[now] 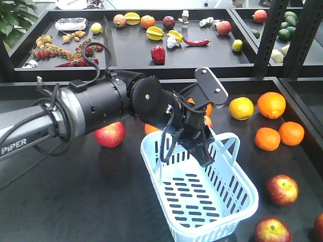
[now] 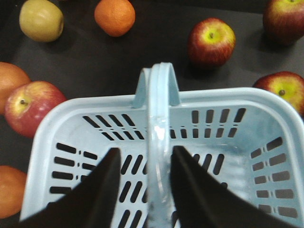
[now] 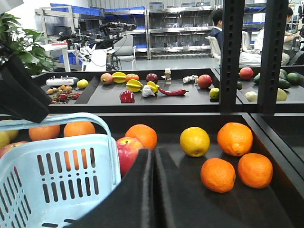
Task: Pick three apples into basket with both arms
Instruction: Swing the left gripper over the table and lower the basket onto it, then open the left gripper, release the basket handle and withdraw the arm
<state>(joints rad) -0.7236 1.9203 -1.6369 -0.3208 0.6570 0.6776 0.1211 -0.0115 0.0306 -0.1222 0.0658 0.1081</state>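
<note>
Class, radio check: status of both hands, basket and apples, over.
Left hand open, straddling basket handle. Right hand shut, empty. Basket empty; apples on table beside it. Handle crosses opening.

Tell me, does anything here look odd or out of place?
Nothing is spilled or broken. One oddity: the open left gripper straddles the raised handle of the basket, not an apple. The basket is empty; the apples lie on the table around it.

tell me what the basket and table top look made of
The basket looks like moulded plastic, pale blue, slightly glossy: light glints along its handle and the slots are clean-cut. The table top is matte black, showing barely any reflection; possibly coated board or mat.
</note>
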